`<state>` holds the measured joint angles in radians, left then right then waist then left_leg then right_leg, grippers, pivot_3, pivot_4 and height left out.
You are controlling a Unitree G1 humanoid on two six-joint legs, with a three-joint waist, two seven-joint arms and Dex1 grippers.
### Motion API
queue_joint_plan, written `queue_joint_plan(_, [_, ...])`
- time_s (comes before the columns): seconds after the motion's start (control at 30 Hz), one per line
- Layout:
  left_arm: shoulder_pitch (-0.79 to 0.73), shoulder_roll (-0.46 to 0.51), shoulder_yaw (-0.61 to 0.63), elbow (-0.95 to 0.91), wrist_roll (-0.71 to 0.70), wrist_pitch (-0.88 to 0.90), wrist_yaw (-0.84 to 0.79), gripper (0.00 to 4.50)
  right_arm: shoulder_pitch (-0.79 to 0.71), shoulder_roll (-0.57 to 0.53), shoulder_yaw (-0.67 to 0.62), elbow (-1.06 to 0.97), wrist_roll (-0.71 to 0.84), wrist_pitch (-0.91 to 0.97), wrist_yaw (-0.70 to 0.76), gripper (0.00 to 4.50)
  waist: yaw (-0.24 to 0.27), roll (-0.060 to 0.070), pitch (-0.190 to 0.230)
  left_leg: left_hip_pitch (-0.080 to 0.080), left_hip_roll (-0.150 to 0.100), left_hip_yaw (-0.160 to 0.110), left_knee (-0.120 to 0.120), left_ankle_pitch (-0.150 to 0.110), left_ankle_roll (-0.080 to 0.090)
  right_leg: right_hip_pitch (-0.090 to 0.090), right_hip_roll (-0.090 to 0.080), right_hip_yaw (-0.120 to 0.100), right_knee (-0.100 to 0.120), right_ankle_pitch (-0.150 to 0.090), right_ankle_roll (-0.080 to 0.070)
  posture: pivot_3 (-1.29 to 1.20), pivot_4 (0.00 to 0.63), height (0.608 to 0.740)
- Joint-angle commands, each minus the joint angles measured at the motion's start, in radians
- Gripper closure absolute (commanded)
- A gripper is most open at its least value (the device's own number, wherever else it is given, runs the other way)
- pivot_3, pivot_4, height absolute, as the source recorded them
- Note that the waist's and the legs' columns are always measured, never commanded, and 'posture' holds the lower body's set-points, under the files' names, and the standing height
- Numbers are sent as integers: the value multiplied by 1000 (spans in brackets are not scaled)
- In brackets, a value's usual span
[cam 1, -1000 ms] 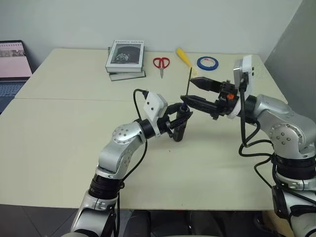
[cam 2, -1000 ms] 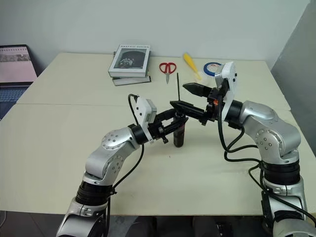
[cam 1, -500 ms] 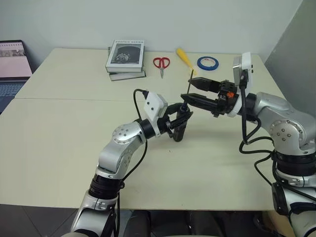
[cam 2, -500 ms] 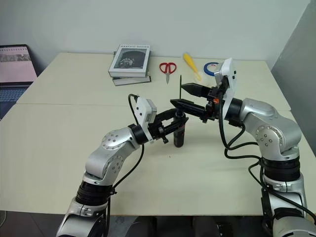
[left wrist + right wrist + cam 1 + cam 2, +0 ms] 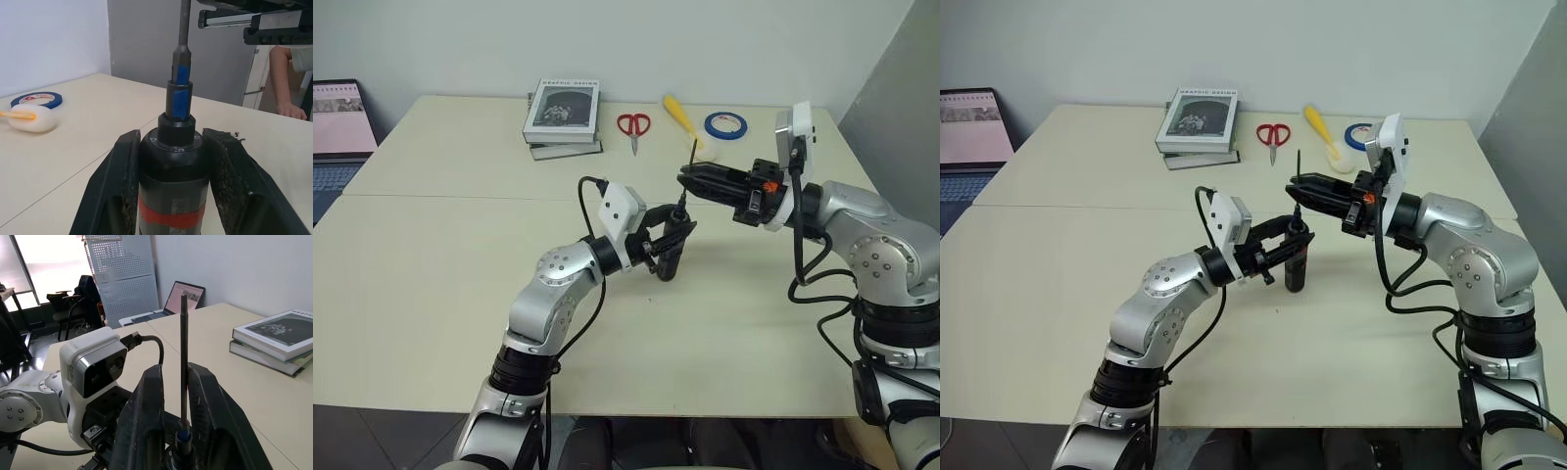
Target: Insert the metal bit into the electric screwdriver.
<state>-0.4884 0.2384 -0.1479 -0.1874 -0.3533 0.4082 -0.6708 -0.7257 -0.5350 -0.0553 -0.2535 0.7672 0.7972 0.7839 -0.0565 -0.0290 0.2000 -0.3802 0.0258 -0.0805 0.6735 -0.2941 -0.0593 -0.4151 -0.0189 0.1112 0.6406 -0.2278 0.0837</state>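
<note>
Left gripper (image 5: 171, 186): jaws clamped on the body of the electric screwdriver (image 5: 172, 196), which stands upright above the middle of the table (image 5: 431, 255), red band between the pads. Right gripper (image 5: 178, 396): jaws drawn in around the shaft of the metal bit (image 5: 183, 352); whether the pads actually press it cannot be told. The bit stands upright with its thicker, blue-marked end already in the screwdriver's chuck.

Risk, as a judgement: if the right gripper pulls sideways, the bit may tilt and jam, or lift out of the chuck; an off-centre pinch would cause this.

On the far side lie stacked books (image 5: 562, 117), red-handled scissors (image 5: 632, 125), a yellow-handled brush (image 5: 678, 115) and a blue tape roll (image 5: 725, 124). The top book's cover lettering reads "GRAPHIC DESIGN".
</note>
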Motion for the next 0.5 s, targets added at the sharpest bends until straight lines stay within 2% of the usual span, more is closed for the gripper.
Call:
queue_joint_plan(0.03, [-23,-1,-1,3,1,-16,-7,2867,-12,-5,-10,-22,6,-11,7,3767,0,0,0,0,0,0,0,0,0,0,0,0,0,0,0,0,150,740])
queue_joint_plan(0.13, [-26,-3,0,7,3,-19,-7,2867,-3,-13,-4,-28,-4,-19,14,3767,0,0,0,0,0,0,0,0,0,0,0,0,0,0,0,0,150,740])
queue_joint_plan(0.23, [-28,-4,1,10,4,-21,-8,2867,-1,-11,-3,-25,-12,-30,14,3255,0,0,0,0,0,0,0,0,0,0,0,0,0,0,0,0,150,740])
queue_joint_plan(0.5, [-44,-9,6,17,2,-25,-9,2867,9,-41,-23,-30,-13,-28,22,1359,0,0,0,0,0,0,0,0,0,0,0,0,0,0,0,0,150,740])
